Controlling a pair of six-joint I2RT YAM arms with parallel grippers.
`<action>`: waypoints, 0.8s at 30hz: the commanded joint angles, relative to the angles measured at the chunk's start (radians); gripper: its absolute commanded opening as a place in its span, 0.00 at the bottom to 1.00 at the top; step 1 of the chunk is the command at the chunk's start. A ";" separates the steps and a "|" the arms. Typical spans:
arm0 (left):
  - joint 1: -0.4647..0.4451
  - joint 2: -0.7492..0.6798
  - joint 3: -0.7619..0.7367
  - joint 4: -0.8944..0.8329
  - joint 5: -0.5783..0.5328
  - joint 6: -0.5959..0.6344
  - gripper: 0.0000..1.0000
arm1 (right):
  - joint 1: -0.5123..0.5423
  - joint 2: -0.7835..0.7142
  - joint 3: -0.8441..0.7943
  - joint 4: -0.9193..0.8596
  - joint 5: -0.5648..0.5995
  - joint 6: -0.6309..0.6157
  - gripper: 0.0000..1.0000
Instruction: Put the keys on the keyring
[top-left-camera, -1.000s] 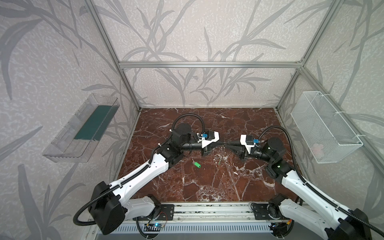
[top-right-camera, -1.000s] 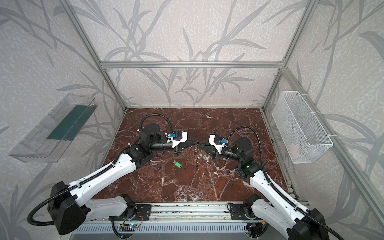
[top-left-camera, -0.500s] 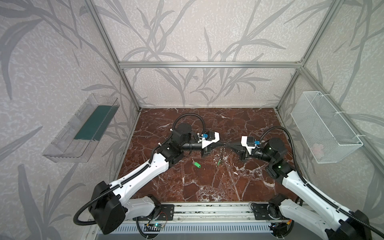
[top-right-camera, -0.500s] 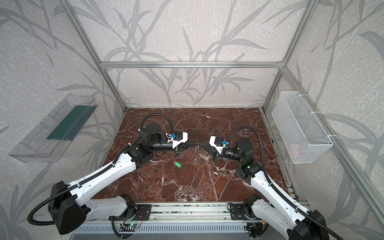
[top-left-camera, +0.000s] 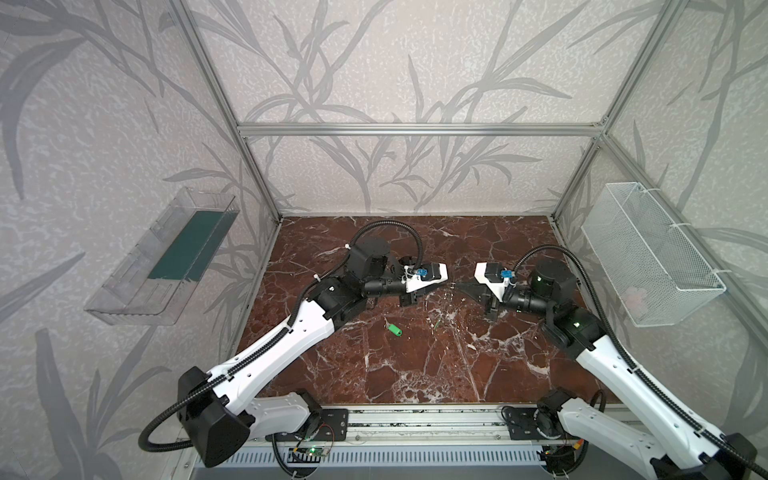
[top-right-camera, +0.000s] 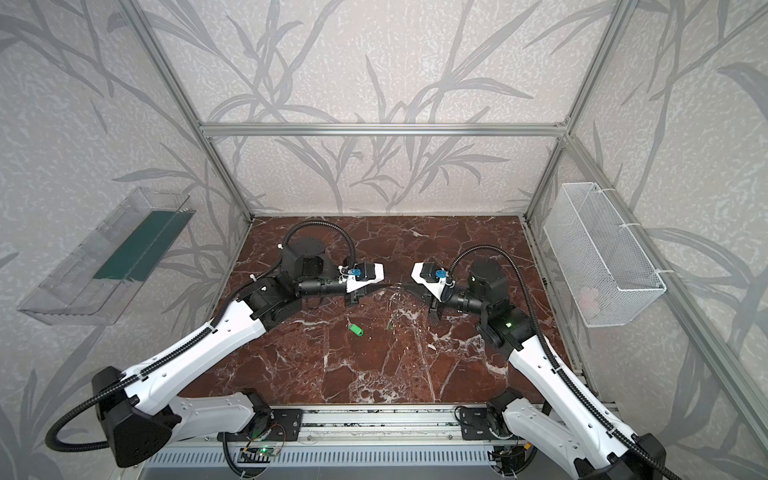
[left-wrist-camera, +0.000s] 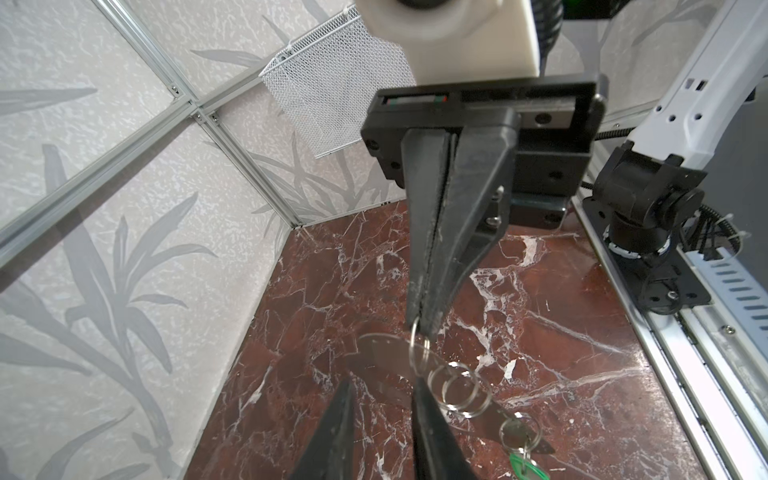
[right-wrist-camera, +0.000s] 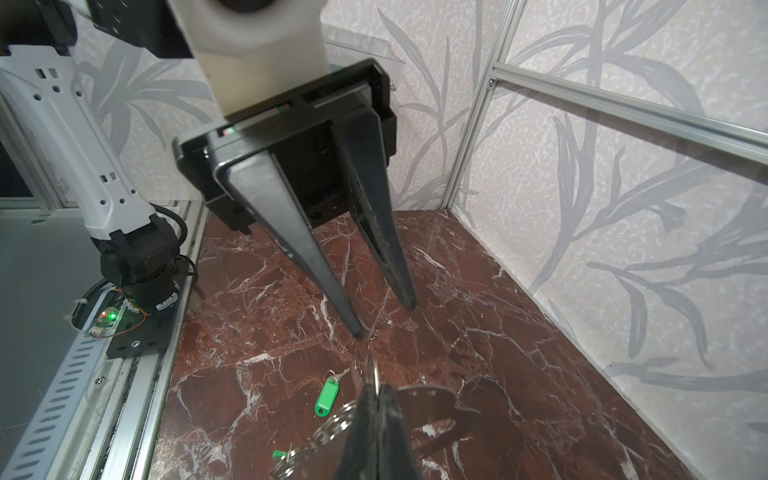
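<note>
The keyring's grey metal plate (left-wrist-camera: 380, 353) hangs above the marble floor between my two grippers. A chain of metal rings (left-wrist-camera: 459, 390) trails from it, ending in a green key tag (left-wrist-camera: 524, 464) (right-wrist-camera: 279, 454). My right gripper (right-wrist-camera: 376, 388) (left-wrist-camera: 422, 328) (top-left-camera: 458, 286) is shut on a ring at the plate (right-wrist-camera: 428, 399). My left gripper (left-wrist-camera: 381, 386) (right-wrist-camera: 383, 320) (top-right-camera: 376, 288) faces it, open, with its fingers on either side of the plate's edge; whether they touch it I cannot tell. A loose green key (top-left-camera: 395, 330) (top-right-camera: 355, 330) (right-wrist-camera: 327, 398) tag lies on the floor in front of the left gripper.
A white mesh basket (top-left-camera: 648, 253) hangs on the right wall and a clear plastic tray (top-left-camera: 162, 266) on the left wall. The aluminium rail (top-left-camera: 415, 419) with both arm bases runs along the front edge. Frame posts stand in the back corners.
My left gripper's jaws have come apart; they were shut before. The right gripper stays shut on the ring. Both arms have hardly shifted.
</note>
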 joint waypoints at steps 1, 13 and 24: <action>-0.031 0.019 0.047 -0.105 -0.094 0.113 0.27 | 0.024 0.019 0.060 -0.159 0.056 -0.044 0.00; -0.067 0.070 0.087 -0.113 -0.136 0.113 0.19 | 0.055 0.036 0.113 -0.237 0.093 -0.074 0.00; -0.076 0.105 0.106 -0.122 -0.111 0.095 0.12 | 0.065 0.027 0.095 -0.191 0.080 -0.079 0.00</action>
